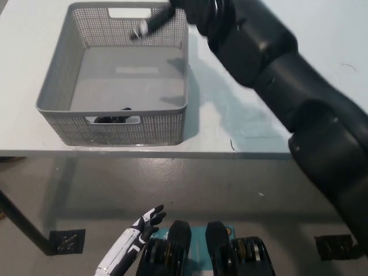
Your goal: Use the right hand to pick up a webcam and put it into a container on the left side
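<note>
The grey perforated plastic basket [63, 80], rectangular with cut-out handle slots, stood on the white table [241, 115] at its left part. The black webcam [115, 119] lay inside the basket against the near wall, mostly hidden behind the rim, showing only as a dark lump by the handle slot. The black right hand [158, 20] hovered over the basket's far right corner, a motion-blurred finger stretched out and grasping nothing. The white left hand [141, 227] rested low beneath the table edge, its fingers spread apart and empty.
</note>
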